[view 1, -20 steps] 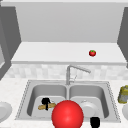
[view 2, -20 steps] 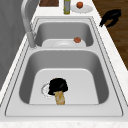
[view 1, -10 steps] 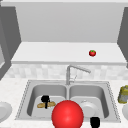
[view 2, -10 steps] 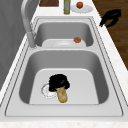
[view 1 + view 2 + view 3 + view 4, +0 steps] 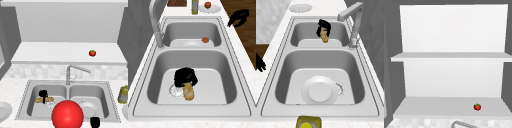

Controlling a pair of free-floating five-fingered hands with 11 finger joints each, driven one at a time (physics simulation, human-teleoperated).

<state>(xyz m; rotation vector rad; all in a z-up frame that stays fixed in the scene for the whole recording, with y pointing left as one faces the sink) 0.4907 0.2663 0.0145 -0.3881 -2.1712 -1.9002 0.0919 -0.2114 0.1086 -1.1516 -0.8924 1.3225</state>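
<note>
Curling over the baguette (image 5: 188,91), my left hand (image 5: 185,77) sits low in the left basin of the sink (image 5: 25,100), fingers wrapped round the middle of the loaf while an end pokes out on each side. Compared with a second ago the loaf lies a touch higher and further from the basin floor, and my hand has risen with it, so I judge I am lifting it rather than setting it down. From the front, the hand (image 5: 43,94) crosses the bread (image 5: 44,99) at its middle. Just beside the loaf is the drain (image 5: 176,91), partly under my palm. In the right basin a white plate (image 5: 320,93) lies flat on the floor. My right hand (image 5: 94,122) hangs idle in front of the sink's near rim, well apart from everything; I cannot tell how its fingers stand. Further out, a yellow bottle (image 5: 123,94) stands on the counter at the right, and a tomato (image 5: 92,53) rests on the shelf (image 5: 434,106) above the faucet (image 5: 72,72).
</note>
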